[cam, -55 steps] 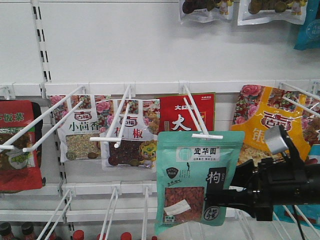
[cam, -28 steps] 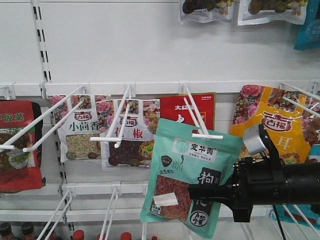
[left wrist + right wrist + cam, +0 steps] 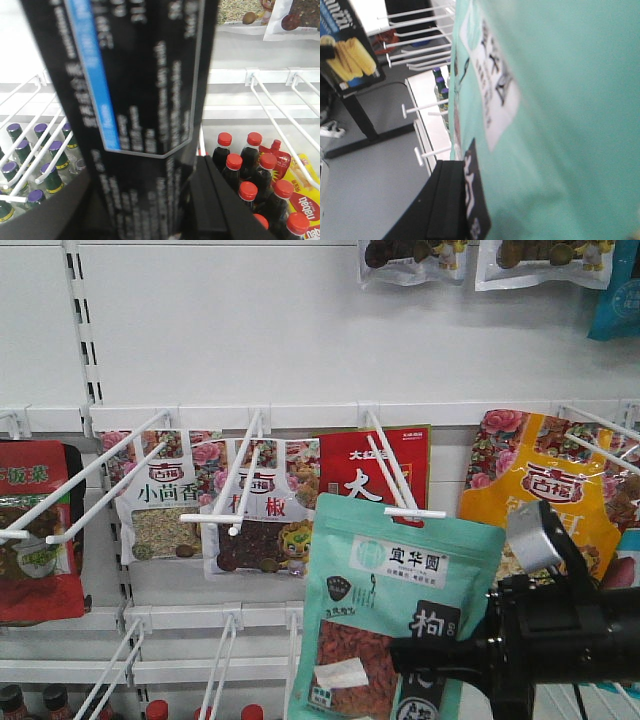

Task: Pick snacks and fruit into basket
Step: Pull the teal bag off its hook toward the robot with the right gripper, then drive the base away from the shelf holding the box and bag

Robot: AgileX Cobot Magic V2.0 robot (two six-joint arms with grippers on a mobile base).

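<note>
Fingers (image 3: 445,200) of the right gripper (image 3: 415,655) clamp the lower right of the mint-green snack pouch (image 3: 385,580), which hangs upright and slightly tilted, its top at the front tip of the peg hook (image 3: 415,512); whether its hang hole is off that tip cannot be made out, and no basket shows.

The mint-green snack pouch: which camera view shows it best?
Exterior front-facing: the mint-green pouch shows most of its front, label and berry window. Right wrist gives only a blurred close-up; left wrist does not show it.
</note>
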